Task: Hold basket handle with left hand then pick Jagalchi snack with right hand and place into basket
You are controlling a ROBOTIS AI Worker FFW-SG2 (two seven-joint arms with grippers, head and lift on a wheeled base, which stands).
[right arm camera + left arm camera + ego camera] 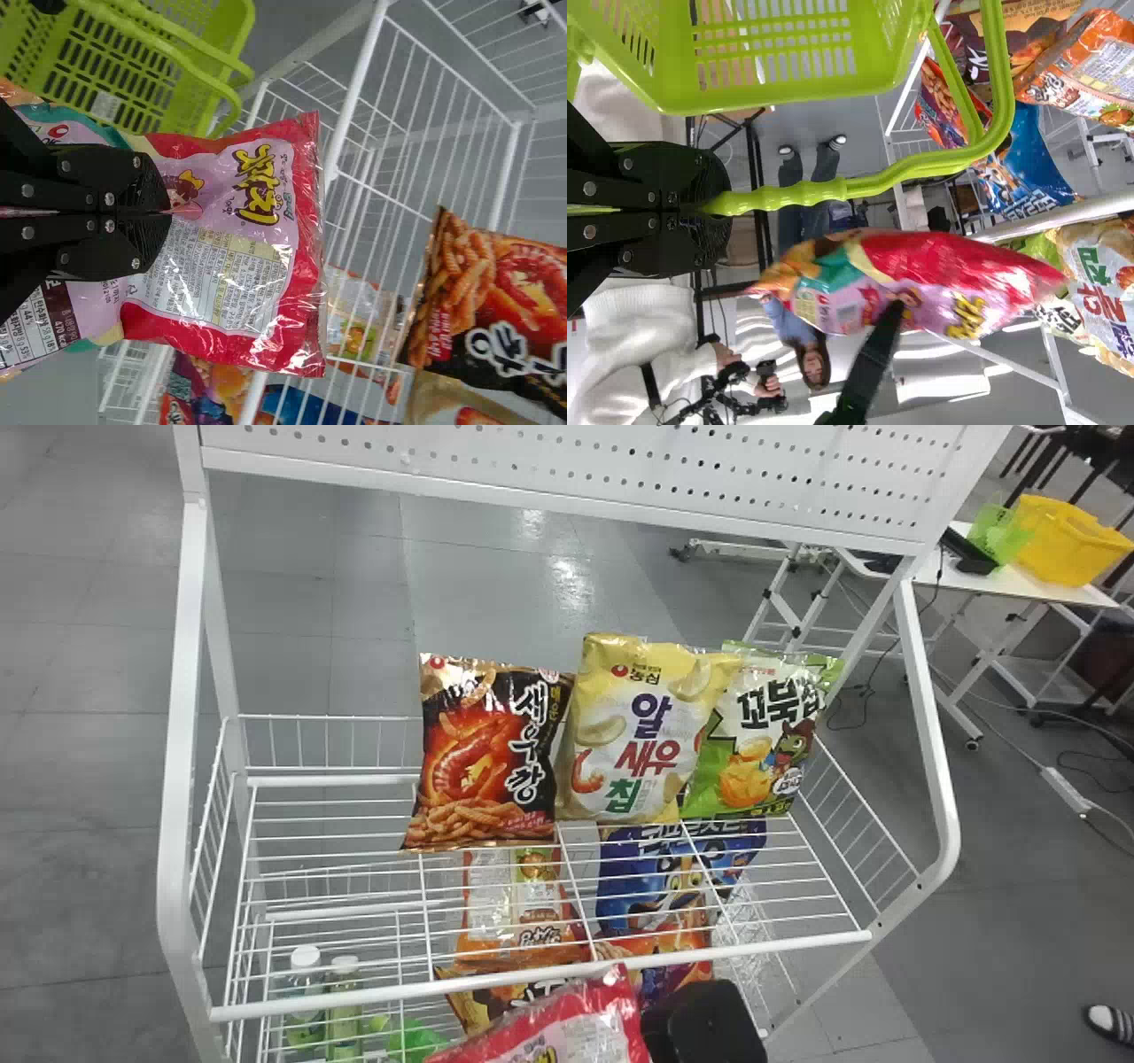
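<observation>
Jagalchi snack (257, 301) pinched in right gripper (704, 1023), fingers closed on it, just in front of white wire rack (540, 979). Left gripper (723, 205) clenched on handle (877, 183) of green basket (780, 62). Three snack bags (487, 757) stand on rack.

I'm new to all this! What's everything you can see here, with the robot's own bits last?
Jagalchi snack: one, red and pink, in the right claw
Basket: one, lime green, hanging from the left claw by its handle
Rack: one, white, ahead
Upright snack bags: three, on the top shelf; black left, yellow middle, green right
Lower snack bags: several, including blue and orange, beneath that shelf
Bottles: two, white-capped, low left in the rack
Table: one, white, behind right
Container: one, yellow, on the table
Left claw: one, black, at the handle
Right claw: one, black, at the Jagalchi snack
</observation>
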